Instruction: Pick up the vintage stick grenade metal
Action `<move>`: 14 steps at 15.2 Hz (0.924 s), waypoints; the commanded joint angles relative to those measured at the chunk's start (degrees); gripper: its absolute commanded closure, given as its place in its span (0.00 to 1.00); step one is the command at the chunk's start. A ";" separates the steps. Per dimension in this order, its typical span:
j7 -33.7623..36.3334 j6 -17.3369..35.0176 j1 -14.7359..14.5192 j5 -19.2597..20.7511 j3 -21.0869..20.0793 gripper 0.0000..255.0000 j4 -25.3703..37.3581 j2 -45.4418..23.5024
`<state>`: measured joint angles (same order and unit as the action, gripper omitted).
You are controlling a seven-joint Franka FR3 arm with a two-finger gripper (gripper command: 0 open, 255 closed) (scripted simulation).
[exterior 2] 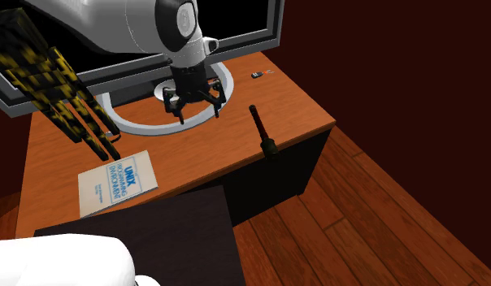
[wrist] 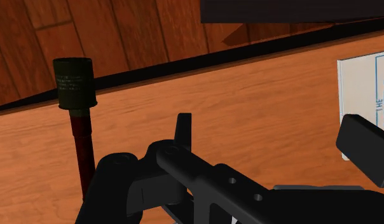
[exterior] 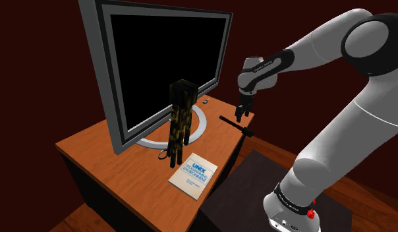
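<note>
Stick grenade (wrist: 75, 89) partly behind pincer (wrist: 273, 137)

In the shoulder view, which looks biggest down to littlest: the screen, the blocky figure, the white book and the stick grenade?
Biggest: the grey-framed black flat screen.
Next, too alike to rank: the tall blocky black-and-yellow figure and the flat white book with blue lettering.
Smallest: the thin dark stick grenade.
</note>
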<state>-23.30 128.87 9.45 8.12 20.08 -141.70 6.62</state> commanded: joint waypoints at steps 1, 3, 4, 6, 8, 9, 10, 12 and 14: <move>-2.69 3.31 0.23 -2.08 1.09 0.00 2.79 -5.66; -5.51 5.71 0.92 -4.30 1.76 0.00 5.26 -10.26; -6.96 6.78 1.39 -5.54 1.92 0.00 6.60 -12.56; -9.85 8.62 2.55 -8.15 1.95 0.00 9.52 -17.16; -12.63 10.08 4.06 -10.76 1.55 0.00 12.74 -21.69; -13.93 10.67 4.92 -12.00 1.24 0.00 14.46 -23.93; -15.17 11.17 5.82 -13.19 0.87 0.00 16.25 -26.14; -17.41 11.92 7.75 -15.34 -0.01 0.00 20.06 -30.50; -19.33 12.36 9.76 -17.16 -0.98 0.00 24.16 -34.79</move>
<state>-41.28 140.81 17.96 -7.91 19.59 -119.71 -25.74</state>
